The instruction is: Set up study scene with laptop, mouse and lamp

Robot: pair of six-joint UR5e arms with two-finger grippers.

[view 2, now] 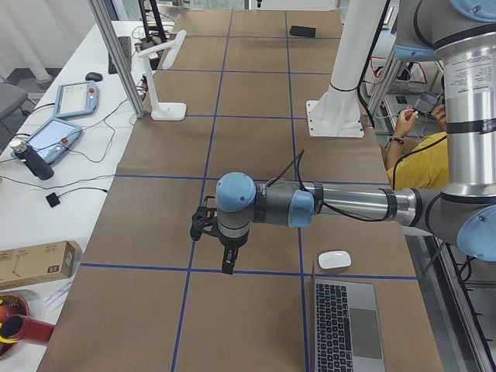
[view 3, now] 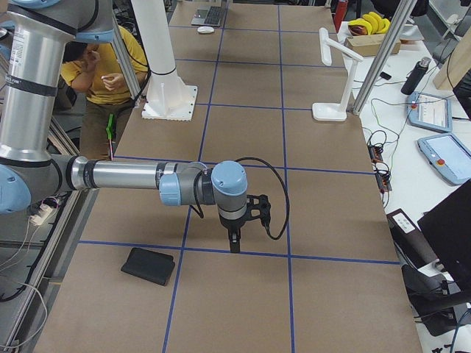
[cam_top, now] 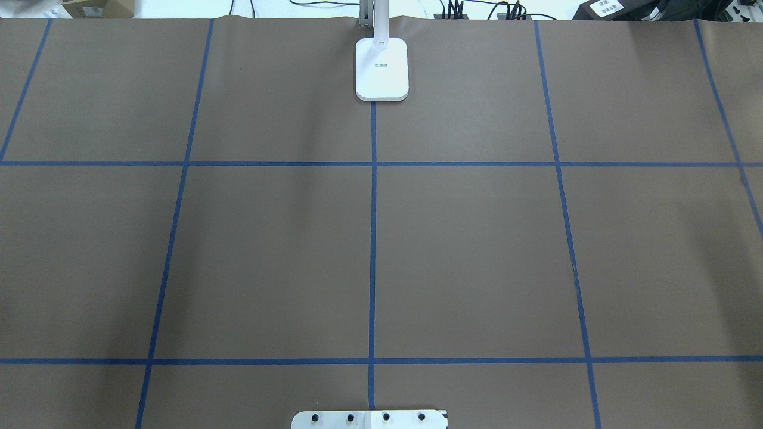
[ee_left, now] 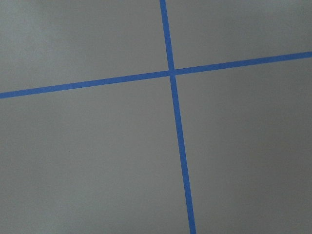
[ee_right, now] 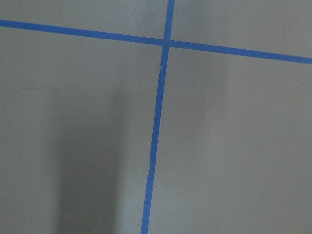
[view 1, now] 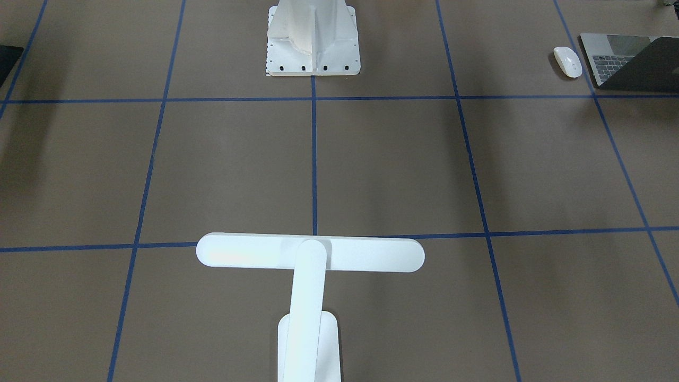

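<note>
- Upper right of the front-facing view: the laptop (view 1: 631,58) sits part open, the mouse (view 1: 567,61) just beside it; the lamp (view 1: 310,254) stands bottom centre.
- Seen only from the side views, the left gripper (view 2: 227,262) and right gripper (view 3: 235,243) give nothing away: you cannot tell wide from narrow.
- Slide the laptop carelessly and you may knock the mouse; grip the lamp high and it could tip.
</note>
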